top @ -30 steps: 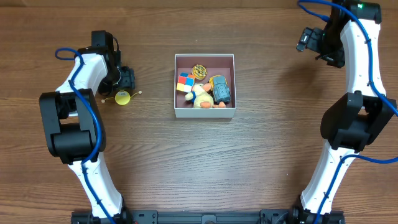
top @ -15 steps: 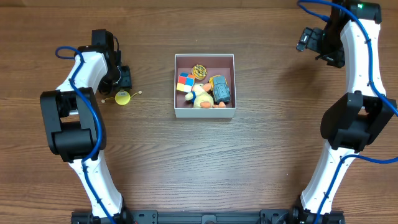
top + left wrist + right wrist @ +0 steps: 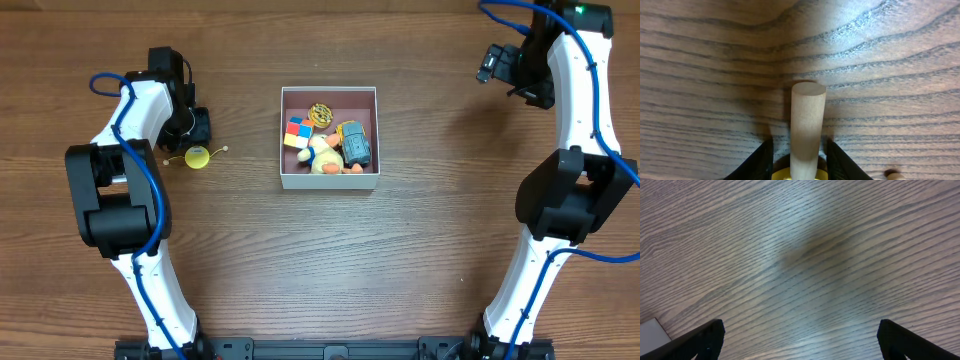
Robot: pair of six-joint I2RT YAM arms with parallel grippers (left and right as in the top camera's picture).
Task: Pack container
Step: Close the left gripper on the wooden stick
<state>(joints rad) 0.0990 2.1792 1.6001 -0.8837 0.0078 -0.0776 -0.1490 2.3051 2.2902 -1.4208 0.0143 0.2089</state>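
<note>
Right now the L claw (image 3: 200,127) sits by a yellow toy (image 3: 198,157) on the worktop (image 3: 320,260). Its 2 fingers (image 3: 765,161) are narrow round the toy's wood peg (image 3: 806,120); can't tell if they squeeze it. The R claw (image 3: 800,330) is wide, holding nothing, over bare wood. The container (image 3: 329,182) is in the middle, btw both arms, w/ small toys (image 3: 322,155) inside.

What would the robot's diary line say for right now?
left hand: either side of wooden peg, grip unclear | yellow toy: on table, outside container | right hand: open above table | container: holds several toys
</note>
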